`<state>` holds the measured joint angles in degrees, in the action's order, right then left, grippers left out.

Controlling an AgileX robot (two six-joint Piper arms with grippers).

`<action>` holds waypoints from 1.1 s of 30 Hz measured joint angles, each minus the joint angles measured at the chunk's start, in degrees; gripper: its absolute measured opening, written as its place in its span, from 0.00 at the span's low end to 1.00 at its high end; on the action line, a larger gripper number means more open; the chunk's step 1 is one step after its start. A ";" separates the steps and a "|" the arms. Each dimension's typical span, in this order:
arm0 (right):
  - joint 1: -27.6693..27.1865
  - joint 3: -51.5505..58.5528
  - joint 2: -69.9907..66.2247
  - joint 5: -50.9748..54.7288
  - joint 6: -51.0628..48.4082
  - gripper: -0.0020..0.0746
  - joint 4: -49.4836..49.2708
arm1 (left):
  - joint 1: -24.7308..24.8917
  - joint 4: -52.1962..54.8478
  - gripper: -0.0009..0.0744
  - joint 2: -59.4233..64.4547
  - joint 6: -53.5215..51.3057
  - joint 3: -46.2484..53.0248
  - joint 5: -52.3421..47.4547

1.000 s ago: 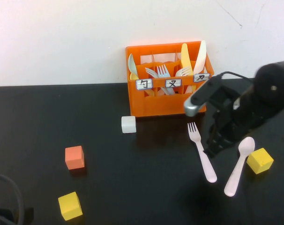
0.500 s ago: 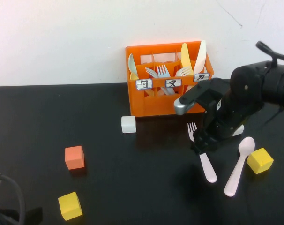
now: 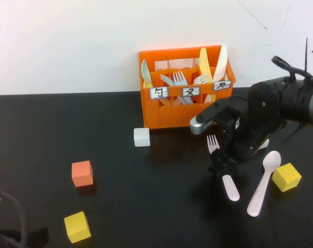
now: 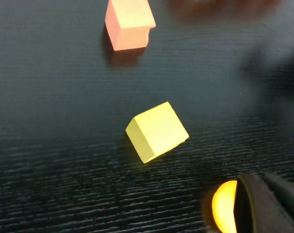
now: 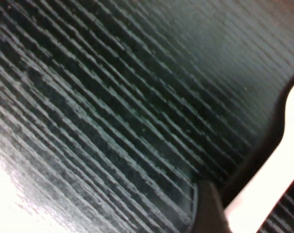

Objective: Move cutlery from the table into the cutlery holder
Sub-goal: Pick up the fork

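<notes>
Straddling the pale pink plastic fork (image 3: 221, 166) flat on the black counter (image 3: 146, 206) before the orange slotted cutlery holder (image 3: 181, 111), right pincer (image 3: 221, 169) stands apart; the thin handle may skid aside. Left pincer (image 4: 256, 206) together at the near-left corner.

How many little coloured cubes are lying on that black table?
3: an orange cube at the left, a yellow cube nearer the front, another yellow cube far right beside the pink spoon.
</notes>
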<state>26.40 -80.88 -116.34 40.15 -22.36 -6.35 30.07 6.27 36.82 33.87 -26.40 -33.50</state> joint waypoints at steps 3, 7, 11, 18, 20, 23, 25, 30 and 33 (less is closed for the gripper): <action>0.19 -0.08 -0.36 0.00 0.00 0.50 0.00 | 0.00 0.00 0.01 0.00 0.24 0.00 0.14; 0.47 -0.44 -0.71 -0.13 0.00 0.48 0.00 | 0.00 0.00 0.01 0.00 0.45 0.00 0.14; 0.41 -0.44 -0.84 -0.02 0.00 0.43 0.00 | 0.00 0.00 0.01 0.00 0.45 0.00 0.14; 0.41 -0.55 -0.84 0.60 0.91 0.28 0.00 | 0.00 0.00 0.01 0.00 0.45 0.00 0.14; 0.41 -0.55 -0.84 0.60 1.04 0.23 0.00 | 0.00 0.00 0.01 0.00 0.45 0.00 0.14; 0.41 -0.55 -0.84 0.60 1.28 0.20 0.00 | 0.00 0.00 0.01 0.00 0.45 0.00 0.14; 0.41 -0.55 -0.84 0.68 1.28 0.20 0.00 | 0.00 0.00 0.01 0.00 0.45 0.00 0.14; 0.41 -0.65 -0.84 0.82 1.41 0.20 0.00 | 0.00 0.00 0.01 0.00 0.45 0.00 0.14; 0.41 -0.65 -0.84 0.82 1.41 0.20 0.00 | 0.00 0.00 0.01 0.00 0.45 0.00 0.14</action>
<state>26.81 -81.53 -117.18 40.97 -20.96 -6.35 30.07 6.27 36.82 34.33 -26.40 -33.36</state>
